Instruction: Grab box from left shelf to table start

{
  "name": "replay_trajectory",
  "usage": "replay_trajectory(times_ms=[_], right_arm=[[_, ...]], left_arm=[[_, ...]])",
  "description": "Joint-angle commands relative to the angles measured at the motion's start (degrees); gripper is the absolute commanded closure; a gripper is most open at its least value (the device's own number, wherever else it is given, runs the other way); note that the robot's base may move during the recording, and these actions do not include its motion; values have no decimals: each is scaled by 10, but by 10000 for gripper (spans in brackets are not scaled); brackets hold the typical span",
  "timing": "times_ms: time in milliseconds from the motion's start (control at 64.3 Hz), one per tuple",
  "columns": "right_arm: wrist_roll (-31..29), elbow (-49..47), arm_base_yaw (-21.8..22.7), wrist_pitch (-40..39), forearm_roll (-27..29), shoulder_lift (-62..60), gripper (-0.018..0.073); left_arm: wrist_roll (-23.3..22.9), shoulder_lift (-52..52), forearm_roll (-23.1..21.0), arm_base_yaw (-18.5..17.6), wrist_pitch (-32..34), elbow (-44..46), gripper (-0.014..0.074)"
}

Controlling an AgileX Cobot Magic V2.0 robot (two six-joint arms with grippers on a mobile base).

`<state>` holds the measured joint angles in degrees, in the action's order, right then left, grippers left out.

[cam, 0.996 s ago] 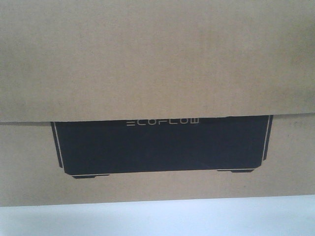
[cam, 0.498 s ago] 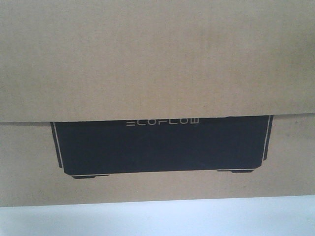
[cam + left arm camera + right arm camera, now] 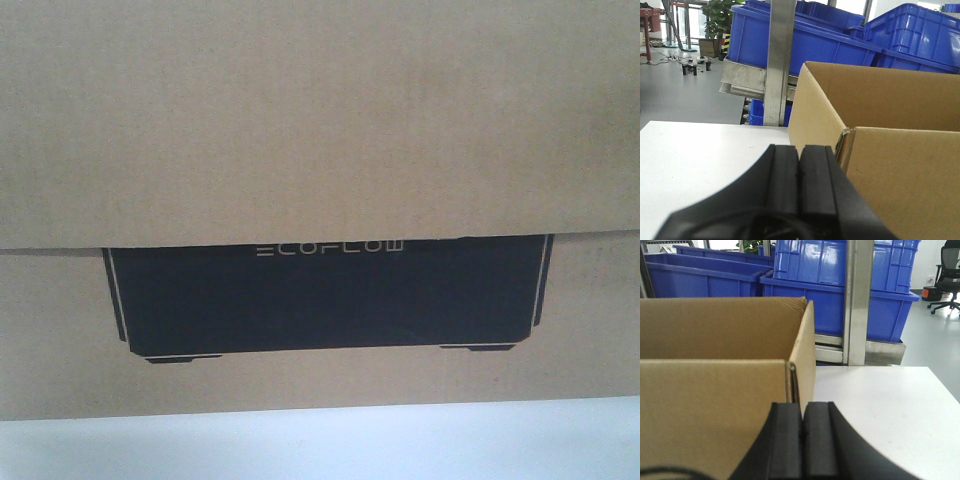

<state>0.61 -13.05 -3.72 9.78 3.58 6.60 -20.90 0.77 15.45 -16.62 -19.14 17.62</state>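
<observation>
White table (image 3: 695,160) underfoot, my left gripper (image 3: 799,165) and right gripper (image 3: 802,430) press shut and empty, flanking the open box (image 3: 320,130) that stands on it; beyond, the shelf (image 3: 858,300) carries blue bins (image 3: 805,40).

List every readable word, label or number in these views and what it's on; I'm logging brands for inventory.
"ECOFLOW": pale lettering along the top of the black printed panel on the large brown corrugated cardboard box, front view.
No other text is readable: the blue plastic bins and the silver metal shelf upright show no legible markings in either wrist view.
</observation>
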Motion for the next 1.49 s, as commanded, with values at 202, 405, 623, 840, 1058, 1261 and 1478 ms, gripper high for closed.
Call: replay_trajectory(times_ms=[202, 405, 623, 840, 1058, 1261, 1478], right_arm=[[9, 96, 34, -92, -20, -81, 510], [9, 137, 33, -164, -16, -80, 510], [8, 137, 33, -157, -16, -80, 510], [8, 137, 33, -157, -16, -80, 510], [8, 137, 33, -157, -16, -80, 510], [8, 137, 33, -157, -16, -80, 510], [8, 137, 33, -157, -16, -80, 510]], left_arm=[[-5, 7, 3, 1, 53, 15, 691], [-5, 7, 3, 1, 52, 15, 691], [-5, 7, 3, 1, 52, 15, 691], [-5, 7, 3, 1, 52, 15, 691], [-5, 7, 3, 1, 52, 15, 691], [-4, 6, 3, 2, 47, 2, 691], [197, -20, -130, 20, 76, -54, 691]])
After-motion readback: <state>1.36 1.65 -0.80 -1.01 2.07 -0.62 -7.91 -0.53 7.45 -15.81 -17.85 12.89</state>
